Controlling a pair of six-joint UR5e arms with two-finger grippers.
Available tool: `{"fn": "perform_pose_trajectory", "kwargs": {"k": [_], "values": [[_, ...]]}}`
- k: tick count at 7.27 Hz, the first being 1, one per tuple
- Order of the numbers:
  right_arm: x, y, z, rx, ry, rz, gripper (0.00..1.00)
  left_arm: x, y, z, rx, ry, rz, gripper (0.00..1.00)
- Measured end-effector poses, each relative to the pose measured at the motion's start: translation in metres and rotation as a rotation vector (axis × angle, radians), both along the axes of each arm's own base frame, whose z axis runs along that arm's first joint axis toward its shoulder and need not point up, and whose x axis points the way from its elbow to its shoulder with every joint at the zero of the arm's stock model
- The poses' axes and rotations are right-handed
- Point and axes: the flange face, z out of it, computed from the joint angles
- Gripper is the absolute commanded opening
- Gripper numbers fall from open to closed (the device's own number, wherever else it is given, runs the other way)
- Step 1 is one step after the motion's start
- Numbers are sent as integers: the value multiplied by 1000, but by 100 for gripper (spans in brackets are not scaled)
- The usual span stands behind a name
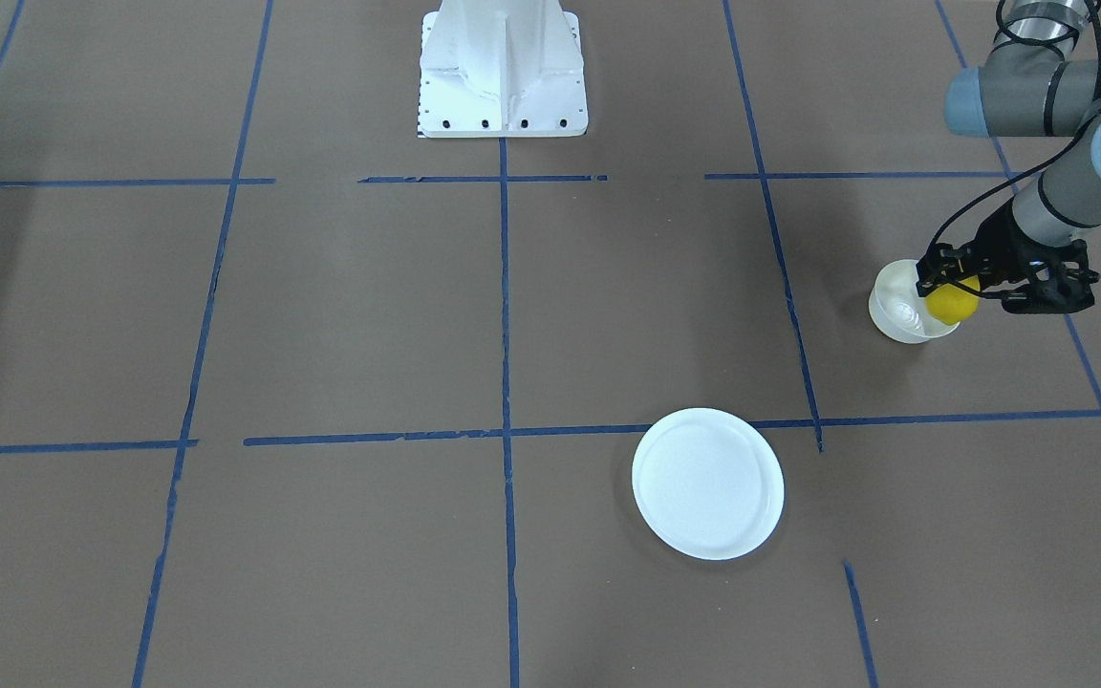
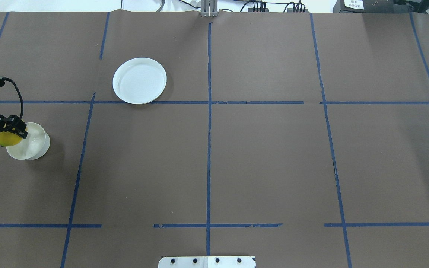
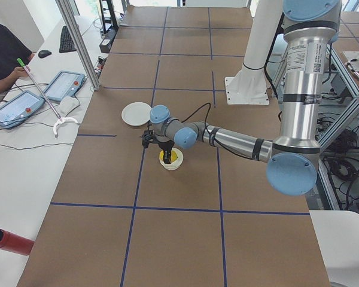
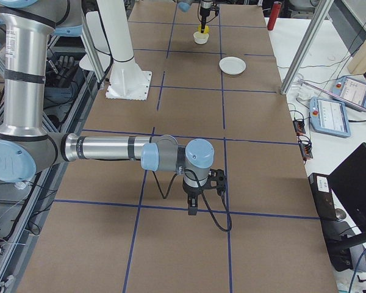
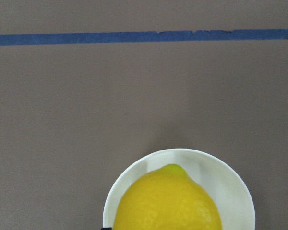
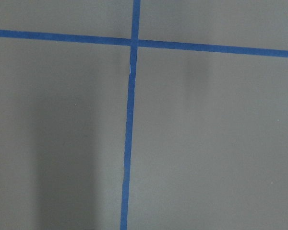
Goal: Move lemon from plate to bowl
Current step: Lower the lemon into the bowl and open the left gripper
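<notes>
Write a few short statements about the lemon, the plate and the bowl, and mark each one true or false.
1. The left pincer grips the lemon. True.
2. The lemon lies on the plate. False: it is held over the bowl.
3. The plate is bare. True.
4. The bowl stands on the plate. False: they stand apart on the table.

Left fingers pinch lemon; right arm points down.
</notes>
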Motion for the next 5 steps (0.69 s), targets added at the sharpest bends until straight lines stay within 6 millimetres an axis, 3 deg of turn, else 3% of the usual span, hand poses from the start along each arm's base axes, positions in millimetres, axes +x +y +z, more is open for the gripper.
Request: {"fn": "perform_pose_trajectory", "kwargs": {"k": [1, 2, 3, 5], "values": [[0, 0, 0, 0, 0, 0, 100, 10, 4, 0, -11, 0, 8, 3], [0, 0, 0, 0, 0, 0, 100, 19, 7, -1, -21, 0, 16, 22], [0, 0, 0, 0, 0, 0, 100, 24, 8, -2, -23, -1, 22, 69], [0, 0, 0, 0, 0, 0, 100, 27, 9, -2, -19, -1, 29, 93]]}}
